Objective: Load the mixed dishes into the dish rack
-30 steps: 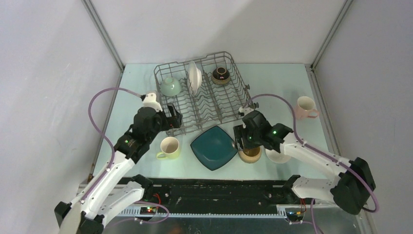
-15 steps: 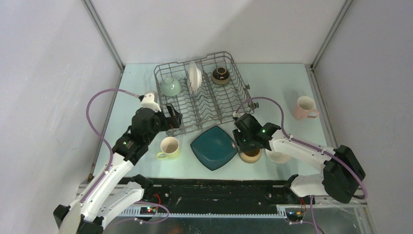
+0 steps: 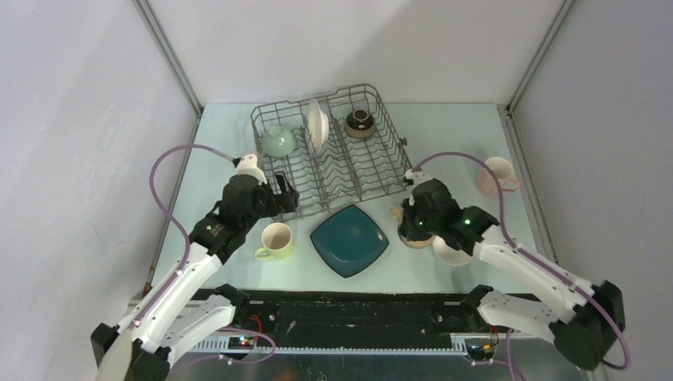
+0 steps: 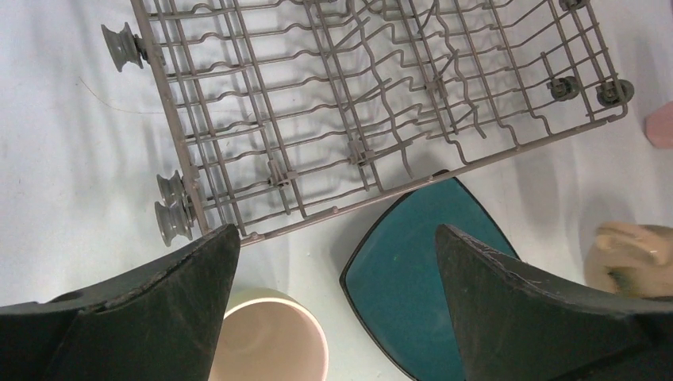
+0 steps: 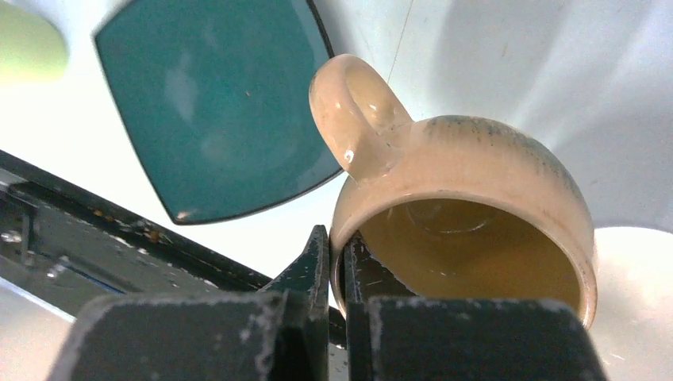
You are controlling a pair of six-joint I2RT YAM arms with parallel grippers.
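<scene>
At the table's right front, just right of the teal plate [image 3: 349, 240], the right gripper [image 5: 335, 246] is clamped on the tan mug's [image 5: 460, 182] rim, one finger inside, one outside. The left gripper [image 4: 335, 238] hangs wide open, holding nothing, over the dish rack's [image 4: 357, 151] near edge. Risk: thin rim pinch; mug may swing or slip on lifting and knock the white bowl [image 3: 452, 252] beside it

Pale mint table [image 3: 452, 135] under soft, even light, with only faint shadows. Boxed in by plain grey-white walls: one [image 3: 349, 48] behind the far edge, one [image 3: 71, 159] along the left edge, one [image 3: 611, 119] along the right. Slim metal posts [image 3: 168, 57] rising aslant from the two far corners. Along the near edge a black rail [image 3: 357, 311], then a pale perforated strip [image 3: 357, 343] with small red lights near each end.
</scene>
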